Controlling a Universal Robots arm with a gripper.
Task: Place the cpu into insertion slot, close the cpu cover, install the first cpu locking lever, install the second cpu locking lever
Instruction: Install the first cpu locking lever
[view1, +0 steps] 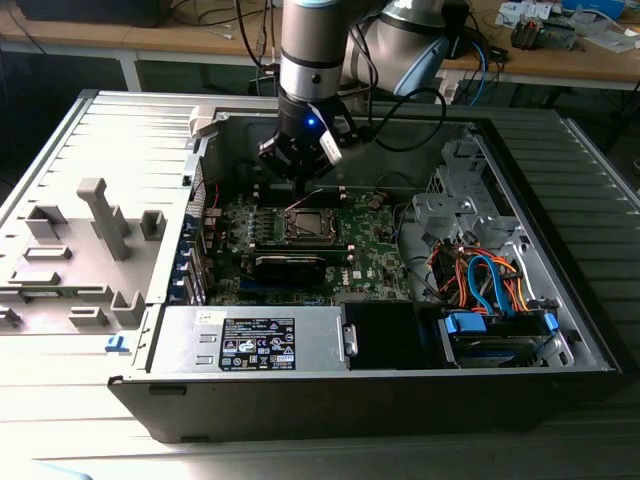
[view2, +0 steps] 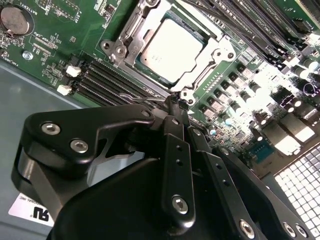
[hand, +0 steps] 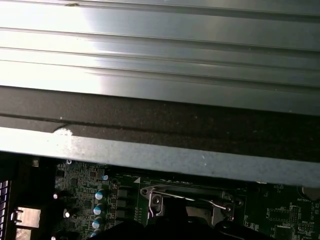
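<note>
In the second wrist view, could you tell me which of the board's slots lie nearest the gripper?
The long black memory slots beside the insertion slot, which holds the cpu; they run just past the gripper fingertips.

A long wooden workbench (view1: 590, 62) cluttered with cables runs along the back, and a ribbed grey metal table surface (view1: 80, 420) gleams under bright light.

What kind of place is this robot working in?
Likely an electronics lab or workshop: an opened computer case lies on a ribbed metal table, the robot arm reaches into it, and cluttered workbenches stand behind.
</note>
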